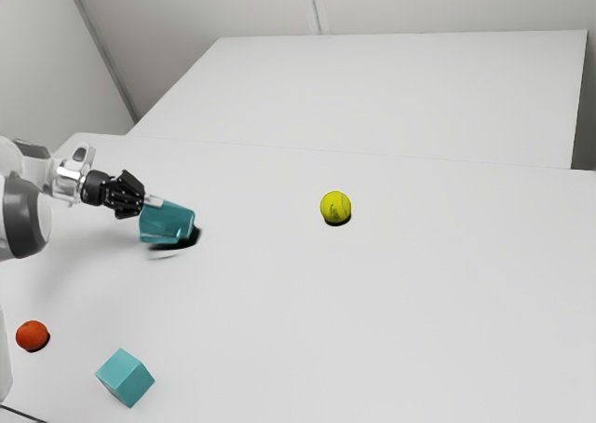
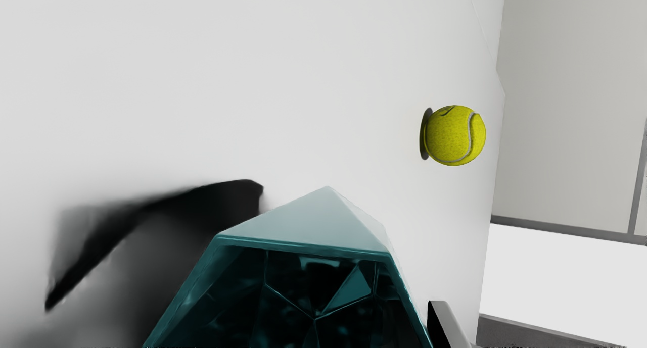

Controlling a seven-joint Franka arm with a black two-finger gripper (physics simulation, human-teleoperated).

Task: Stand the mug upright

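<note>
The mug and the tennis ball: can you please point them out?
Mug (image 1: 169, 225), exterior view, on its outer side wall.
Tennis ball (image 2: 452, 136), wrist view, on its yellow surface.

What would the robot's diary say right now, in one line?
teal mug: tipped, mouth toward arm | arm: its end at mug | tennis ball: on table, apart from mug | mug upright: not yet
</note>
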